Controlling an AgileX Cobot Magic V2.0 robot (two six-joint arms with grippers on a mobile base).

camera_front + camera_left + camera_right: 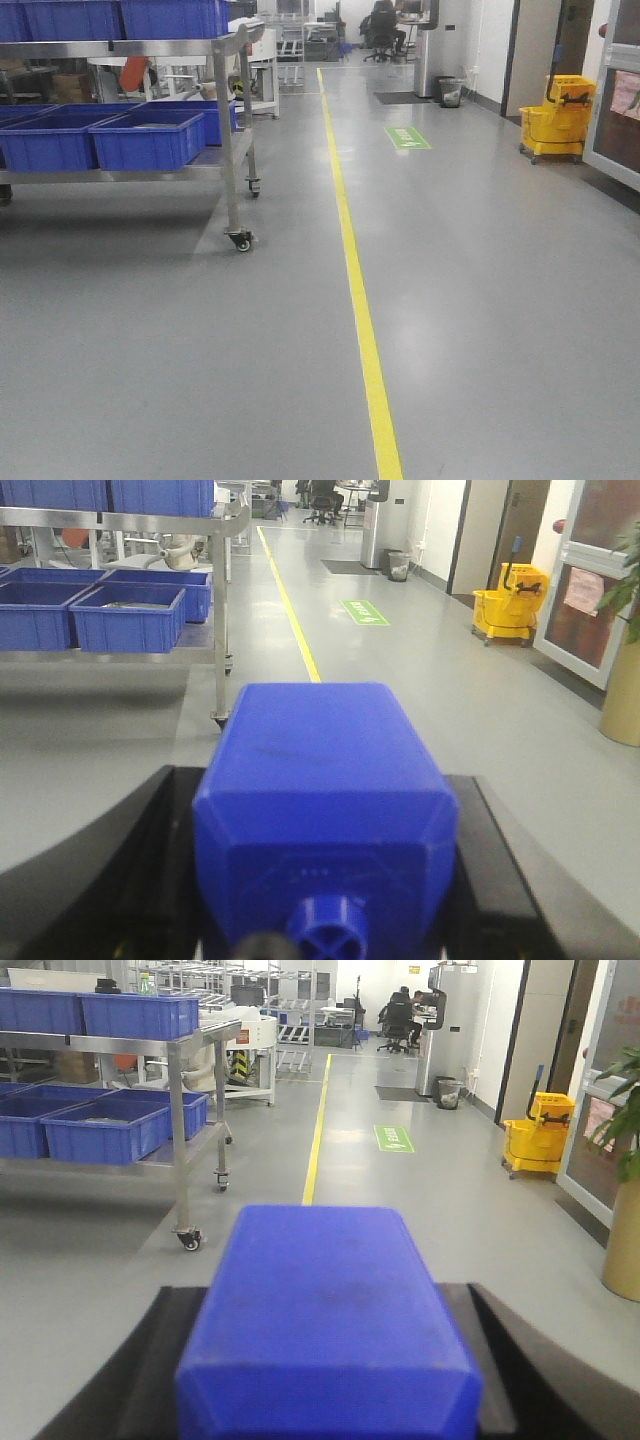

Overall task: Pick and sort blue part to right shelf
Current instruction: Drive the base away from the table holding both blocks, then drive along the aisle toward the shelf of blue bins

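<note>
In the right wrist view my right gripper (325, 1390) is shut on the blue part (325, 1280). It is a deep-blue block with bevelled edges and a wide flat end, held between black fingers (120, 1380). In the left wrist view my left gripper (322, 890) is shut on a similar blue block (320, 760) with a small round stud (328, 930) facing the camera. A stainless-steel rack on casters (228, 120) with open blue bins (150, 140) stands far left; it also shows in the right wrist view (180, 1090). No roller tracks show on it. Neither gripper shows in the front view.
A yellow floor line (355, 290) runs down the grey aisle. A yellow mop bucket (556, 118) stands at the right wall beside a glass door. A green floor sign (407, 137), a bin (450, 92) and seated people lie far ahead. A potted plant (622, 1210) is at right.
</note>
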